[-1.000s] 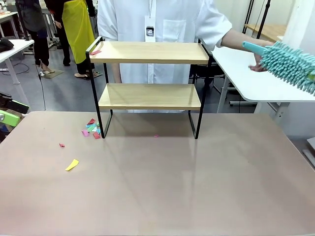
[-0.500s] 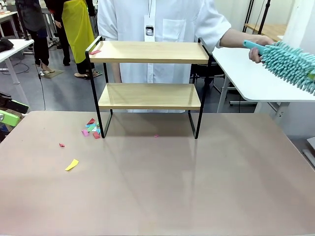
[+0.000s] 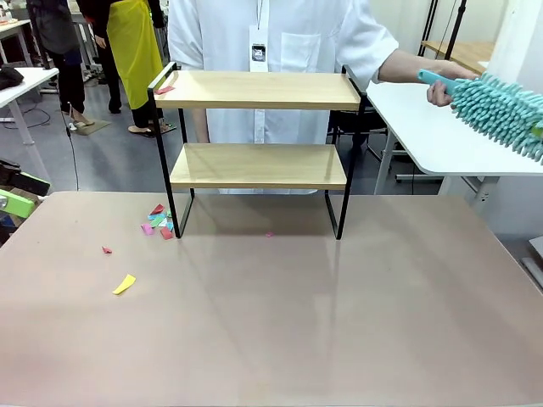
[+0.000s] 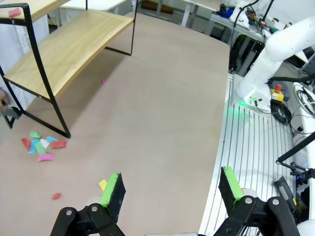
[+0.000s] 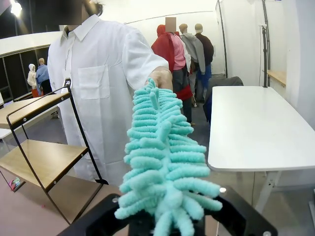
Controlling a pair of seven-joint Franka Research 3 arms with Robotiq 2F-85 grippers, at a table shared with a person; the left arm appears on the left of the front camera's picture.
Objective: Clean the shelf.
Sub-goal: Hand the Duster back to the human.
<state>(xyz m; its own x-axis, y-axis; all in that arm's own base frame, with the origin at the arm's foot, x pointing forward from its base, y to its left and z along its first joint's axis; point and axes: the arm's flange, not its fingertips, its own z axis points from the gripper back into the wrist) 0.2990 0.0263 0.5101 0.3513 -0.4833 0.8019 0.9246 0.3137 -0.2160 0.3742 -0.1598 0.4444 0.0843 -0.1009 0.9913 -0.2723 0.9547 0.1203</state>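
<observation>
At the far edge of the brown table (image 3: 280,314), the shelf (image 3: 256,127) stands upright: two pale wood boards in a thin black metal frame. One pink paper scrap (image 3: 165,89) lies on its top board; more coloured scraps (image 3: 158,222) lie on the table beside its left leg. Right of it, a person's hand (image 3: 443,85) grips the handle end of a fluffy teal duster (image 3: 501,110). The right tool (image 5: 165,223) is clamped on the duster's other end. The left tool (image 4: 172,189), green-padded, hangs with jaws wide apart, holding nothing, above the table's edge.
</observation>
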